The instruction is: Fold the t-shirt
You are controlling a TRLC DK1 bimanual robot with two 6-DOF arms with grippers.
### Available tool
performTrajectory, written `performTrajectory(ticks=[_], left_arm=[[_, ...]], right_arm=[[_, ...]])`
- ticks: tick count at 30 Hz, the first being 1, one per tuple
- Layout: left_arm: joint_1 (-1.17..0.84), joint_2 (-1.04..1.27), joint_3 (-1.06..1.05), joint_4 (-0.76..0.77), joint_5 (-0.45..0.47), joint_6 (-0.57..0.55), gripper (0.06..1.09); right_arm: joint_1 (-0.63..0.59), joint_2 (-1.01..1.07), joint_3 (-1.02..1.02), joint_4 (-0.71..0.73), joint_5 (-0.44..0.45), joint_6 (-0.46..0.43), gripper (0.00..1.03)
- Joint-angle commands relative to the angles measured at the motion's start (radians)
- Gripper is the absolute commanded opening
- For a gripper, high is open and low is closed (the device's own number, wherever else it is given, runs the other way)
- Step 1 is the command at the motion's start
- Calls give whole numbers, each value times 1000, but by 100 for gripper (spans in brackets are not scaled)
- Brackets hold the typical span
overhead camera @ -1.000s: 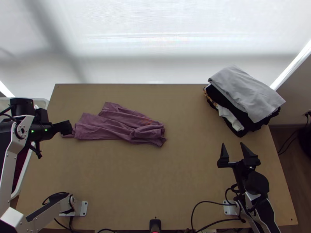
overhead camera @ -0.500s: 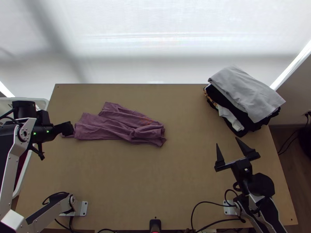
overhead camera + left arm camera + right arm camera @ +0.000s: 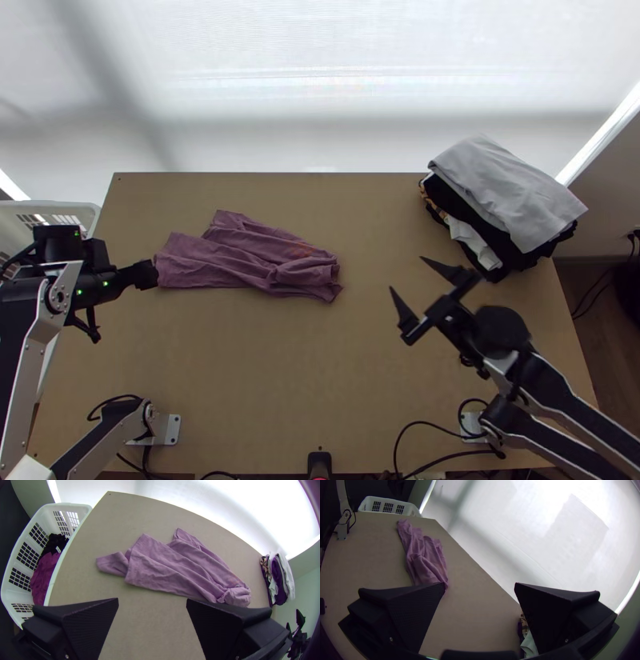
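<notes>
Above the table [image 3: 320,384], the right gripper [image 3: 407,274] is held with its fingers spread wide and nothing between them, between the shirt [image 3: 248,260] and the pile [image 3: 512,192]. The left gripper [image 3: 152,600], beside the shirt's other end, is likewise wide open and unloaded.

The shirt lies in a long, creased bunch on the table's left part, with a flap [image 3: 111,563] jutting out and a rumpled knot [image 3: 236,596] at the opposite end. Spreading is judged to be needed before any fold. The knot should be pinched at a loose edge, only the top layer being taken, while the flap end is held down; the cloth should then be drawn out gently and low, lest it be dragged whole. At the far right, the pile should be kept clear of.
</notes>
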Motion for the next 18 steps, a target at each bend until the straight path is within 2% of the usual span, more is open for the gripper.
performTrajectory(ticks=[1,11,16,18], left_arm=[[4,-30,-25,6,7,-16,105],[19,-42,-38,12,7,-19,105],[22,-40,-36,23,7,-27,105],[24,-40,-38,23,7,-30,105]], right_arm=[[59,165,101,9,0,-27,98],[177,547,288,-27,-2,45,98],[197,691,344,-34,-2,134,98],[207,748,367,-31,0,143,96]])
